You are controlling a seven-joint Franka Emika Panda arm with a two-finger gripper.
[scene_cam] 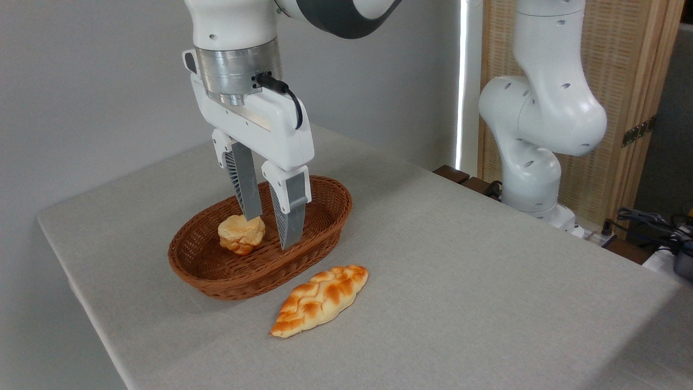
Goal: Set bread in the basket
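My hand (269, 232) hung open above the basket (319, 227), fingers apart over a small bun (241, 233). The bread (319, 300) lay on the worktop (487, 281) just in front of the basket, its long axis roughly parallel to the rim.

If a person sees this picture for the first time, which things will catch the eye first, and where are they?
The white claw hangs open over the reddish-brown wicker basket left of centre, its fingers pointing down above it. A small round bun lies in the basket below the left finger. In front of the basket, on the grey table, lies the glossy plaited bread, outside the rim.
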